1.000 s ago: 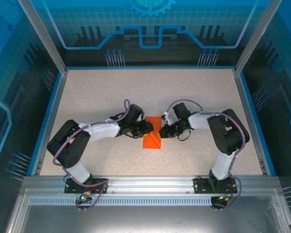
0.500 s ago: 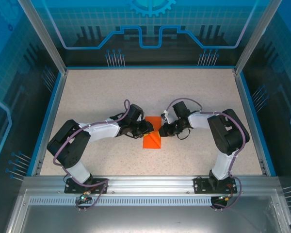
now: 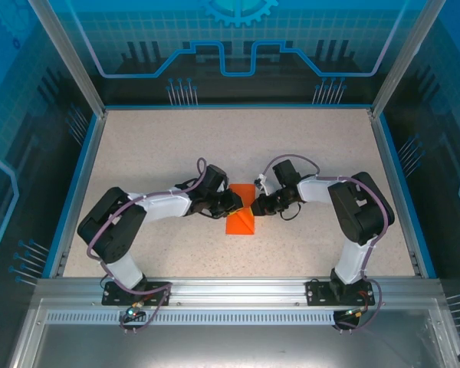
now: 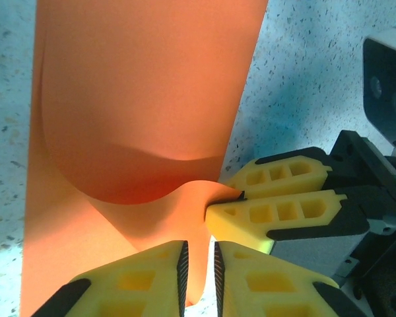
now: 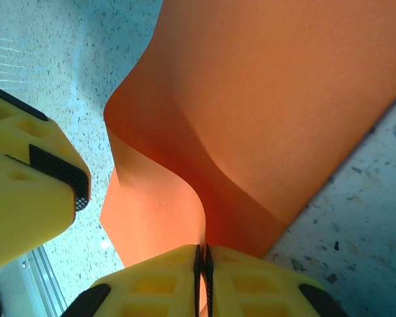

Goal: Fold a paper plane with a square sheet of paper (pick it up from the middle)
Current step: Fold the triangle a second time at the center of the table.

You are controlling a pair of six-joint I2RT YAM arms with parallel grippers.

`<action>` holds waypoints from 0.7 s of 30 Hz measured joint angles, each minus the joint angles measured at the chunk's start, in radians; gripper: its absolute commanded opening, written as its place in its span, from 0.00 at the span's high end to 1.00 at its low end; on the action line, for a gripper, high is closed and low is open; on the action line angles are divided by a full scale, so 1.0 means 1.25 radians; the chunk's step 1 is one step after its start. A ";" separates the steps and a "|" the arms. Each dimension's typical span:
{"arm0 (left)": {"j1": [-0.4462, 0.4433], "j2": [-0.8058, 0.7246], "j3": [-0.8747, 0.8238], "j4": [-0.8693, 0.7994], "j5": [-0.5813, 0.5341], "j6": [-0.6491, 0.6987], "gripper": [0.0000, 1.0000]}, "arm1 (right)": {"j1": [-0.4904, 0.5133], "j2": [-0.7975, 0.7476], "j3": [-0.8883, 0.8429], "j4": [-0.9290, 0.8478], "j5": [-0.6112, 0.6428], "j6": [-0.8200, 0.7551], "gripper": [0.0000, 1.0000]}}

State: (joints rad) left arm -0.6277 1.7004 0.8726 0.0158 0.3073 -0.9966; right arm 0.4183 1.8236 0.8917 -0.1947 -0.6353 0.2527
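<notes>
Right gripper, perhaps left gripper, pinch paper

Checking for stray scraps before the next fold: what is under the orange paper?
Speckled table meets the orange paper at its edges. Whatever lies under the sheet is covered; its pinched-up middle shows just more orange paper beneath.

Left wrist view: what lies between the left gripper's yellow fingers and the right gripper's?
In the left wrist view, a raised ridge of the thin bright orange paper sheet bridges left gripper and right gripper.
</notes>
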 measured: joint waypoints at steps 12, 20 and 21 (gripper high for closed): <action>0.000 0.029 -0.024 0.084 0.024 -0.040 0.85 | 0.000 0.002 0.000 0.000 0.005 -0.003 0.88; 0.000 0.029 -0.047 0.102 0.027 -0.043 0.89 | 0.000 0.011 0.000 0.000 0.005 -0.003 0.88; 0.000 0.029 -0.047 0.103 0.029 -0.043 0.89 | 0.000 0.011 0.000 0.000 0.005 -0.003 0.88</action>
State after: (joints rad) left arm -0.6277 1.7363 0.8139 0.1448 0.3435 -1.0500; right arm 0.4183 1.8378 0.8921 -0.1947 -0.6285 0.2493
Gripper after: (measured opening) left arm 0.110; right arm 0.120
